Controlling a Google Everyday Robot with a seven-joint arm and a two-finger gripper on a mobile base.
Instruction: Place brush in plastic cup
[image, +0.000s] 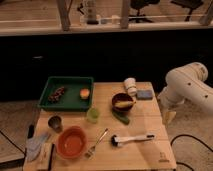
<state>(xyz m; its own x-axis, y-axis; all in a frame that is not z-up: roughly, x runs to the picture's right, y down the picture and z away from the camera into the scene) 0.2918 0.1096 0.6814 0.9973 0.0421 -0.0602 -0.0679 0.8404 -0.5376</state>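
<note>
The brush (133, 139) lies flat near the table's front edge, its white handle pointing right and its small black head to the left. A small green plastic cup (92, 115) stands upright near the table's middle, up and to the left of the brush. A metal fork (97, 142) lies just left of the brush head. My gripper (168, 116) hangs off the white arm (189, 89) beside the table's right edge, away from the brush and holding nothing that I can see.
A green tray (68, 104) holds food at back left. An orange bowl (73, 142) and a dark cup (55, 122) stand at front left. A dark bowl (122, 103), a white cup on its side (130, 85) and a blue sponge (145, 94) sit at the back.
</note>
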